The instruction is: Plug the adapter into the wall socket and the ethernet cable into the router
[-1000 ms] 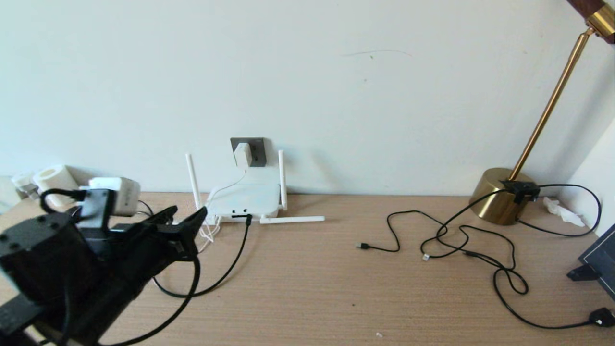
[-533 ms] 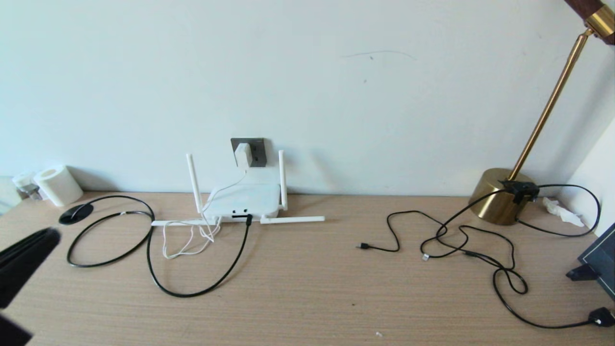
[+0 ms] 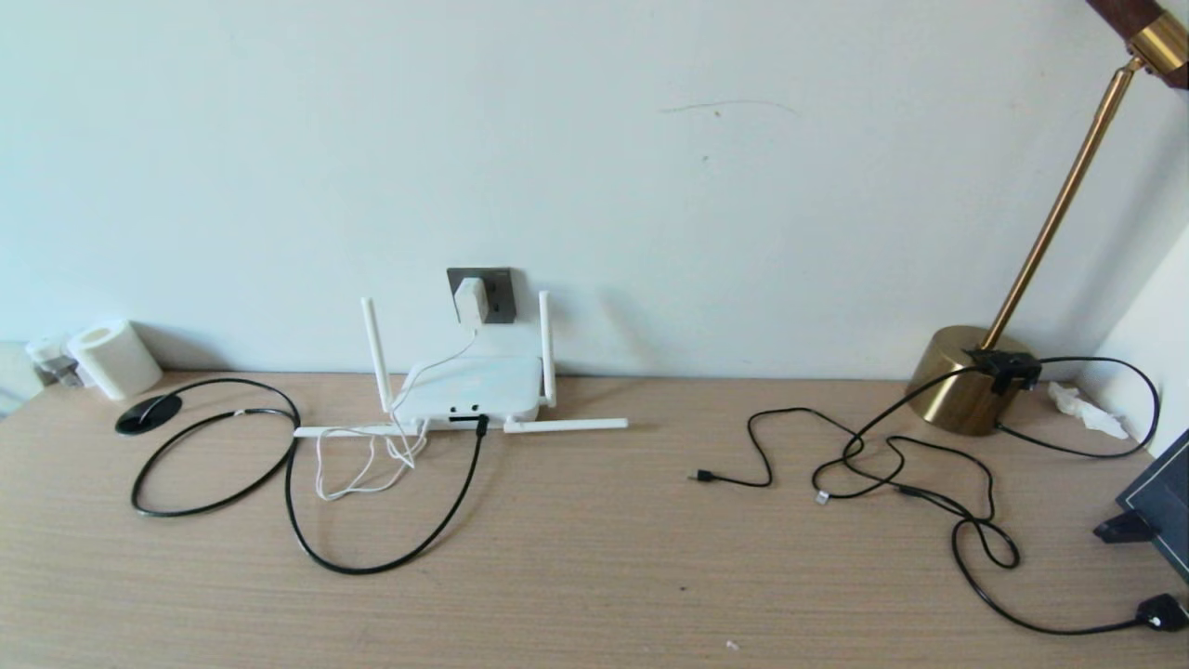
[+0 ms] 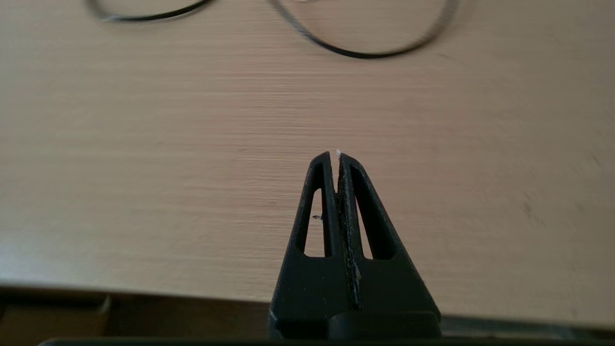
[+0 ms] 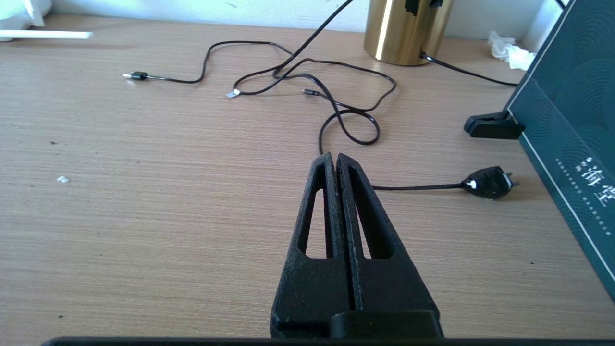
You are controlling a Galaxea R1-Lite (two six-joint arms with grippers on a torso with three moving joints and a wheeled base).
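The white adapter (image 3: 470, 301) sits on the dark grey wall socket (image 3: 494, 292), its thin white cord hanging down to the router (image 3: 474, 388). The router lies flat against the wall with its antennas spread. The black ethernet cable (image 3: 390, 559) loops over the desk and its plug (image 3: 481, 425) sits at the router's front ports. Neither arm shows in the head view. My left gripper (image 4: 335, 154) is shut and empty over bare desk near the front edge. My right gripper (image 5: 334, 156) is shut and empty, hovering over the desk's right part.
A brass lamp base (image 3: 968, 376) stands at the back right with thin black cords (image 3: 892, 465) tangled in front of it and a black plug (image 5: 489, 182). A dark box (image 5: 571, 129) stands at the right edge. A white roll (image 3: 102, 358) sits far left.
My left arm has pulled back from beside the router toward the near left and left the head view. The adapter, cable and router have not moved.
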